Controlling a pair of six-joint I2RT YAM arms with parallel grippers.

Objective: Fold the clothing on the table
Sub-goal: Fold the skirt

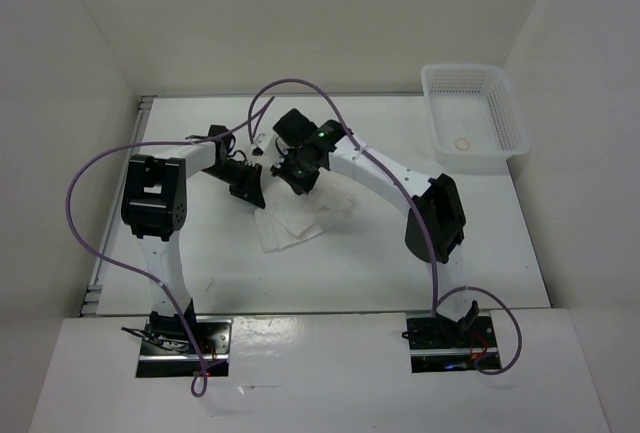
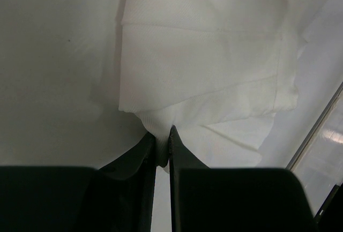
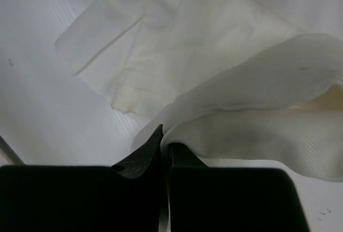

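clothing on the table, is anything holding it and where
Yes, both: the left end effector pinches a bunched edge of the clothing, and the right end effector pinches a lifted fold at its edge.

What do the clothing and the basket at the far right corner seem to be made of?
The clothing looks like thin woven fabric, matte white: a fine weave texture shows, with soft folds and stitched seam lines. The basket looks like white plastic, probably moulded: its walls are a regular open mesh with a solid rim.
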